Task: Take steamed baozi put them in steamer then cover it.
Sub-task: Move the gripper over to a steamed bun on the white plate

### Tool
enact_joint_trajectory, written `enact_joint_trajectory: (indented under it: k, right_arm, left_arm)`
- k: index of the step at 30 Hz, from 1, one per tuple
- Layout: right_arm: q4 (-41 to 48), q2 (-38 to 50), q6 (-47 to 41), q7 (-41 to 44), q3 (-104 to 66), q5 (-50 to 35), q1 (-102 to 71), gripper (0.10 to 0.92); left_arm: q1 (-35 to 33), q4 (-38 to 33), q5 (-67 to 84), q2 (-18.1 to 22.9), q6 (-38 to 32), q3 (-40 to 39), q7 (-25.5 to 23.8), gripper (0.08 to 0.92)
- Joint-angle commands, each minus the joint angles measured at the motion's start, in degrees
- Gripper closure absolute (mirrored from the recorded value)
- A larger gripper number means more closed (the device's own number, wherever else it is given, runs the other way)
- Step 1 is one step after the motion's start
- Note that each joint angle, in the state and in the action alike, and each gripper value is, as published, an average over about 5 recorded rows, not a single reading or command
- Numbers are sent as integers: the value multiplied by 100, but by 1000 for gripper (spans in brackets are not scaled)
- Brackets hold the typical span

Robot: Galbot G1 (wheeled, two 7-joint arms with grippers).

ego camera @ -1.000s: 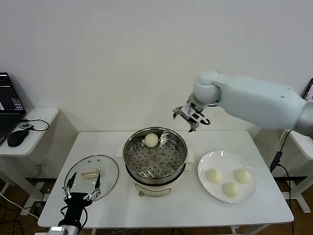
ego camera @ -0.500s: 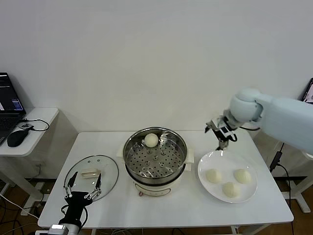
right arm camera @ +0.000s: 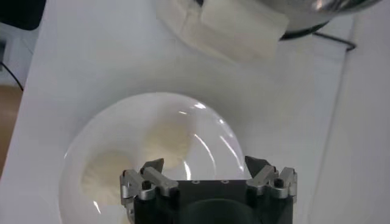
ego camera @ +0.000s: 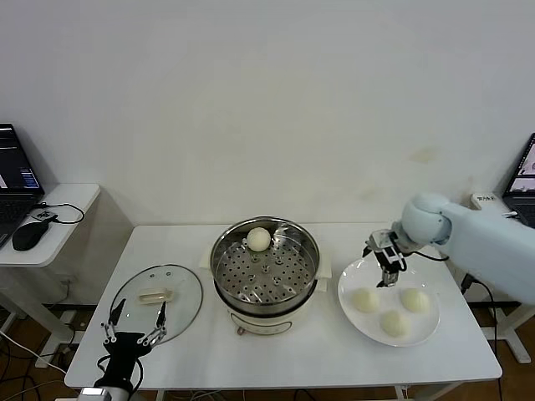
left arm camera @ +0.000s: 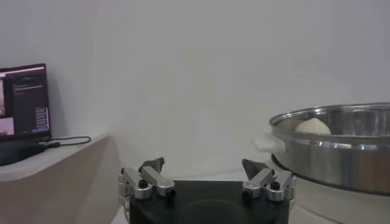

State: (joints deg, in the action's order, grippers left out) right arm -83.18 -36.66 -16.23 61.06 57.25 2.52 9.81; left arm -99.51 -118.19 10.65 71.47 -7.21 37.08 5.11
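Note:
One baozi (ego camera: 258,239) lies on the perforated tray at the back of the steel steamer (ego camera: 311,251) in mid table; it also shows in the left wrist view (left arm camera: 312,126). Three baozi (ego camera: 365,301) (ego camera: 414,300) (ego camera: 393,323) lie on the white plate (ego camera: 355,272). My right gripper (ego camera: 386,272) is open and empty, low over the plate's far side, close above the baozi; its wrist view shows two of them (right arm camera: 166,140) (right arm camera: 103,176). The glass cover (ego camera: 182,288) lies flat on the table's left. My left gripper (ego camera: 132,320) is open and empty at the front left edge.
A side table at far left holds a laptop (ego camera: 17,171) and a mouse (ego camera: 28,236). The steamer's cream base (right arm camera: 234,27) lies just beyond the plate in the right wrist view. A second laptop (ego camera: 522,171) stands at far right.
My right gripper has swung from above the steamer's back right rim to the right and down, to just over the plate. My left gripper has dropped slightly.

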Motion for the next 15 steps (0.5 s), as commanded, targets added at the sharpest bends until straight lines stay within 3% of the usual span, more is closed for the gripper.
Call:
enact_joint_trajectory:
  k: [1, 15]
  right_arm:
    - [227, -73, -61, 18, -536, 256, -878, 203]
    - [491, -264, 39, -33, -742, 631, -1224, 203]
  left_arm:
    - [-12, -1, 2, 0, -2, 21, -2, 177]
    - [-16, 14, 1, 8, -9, 19, -6, 177]
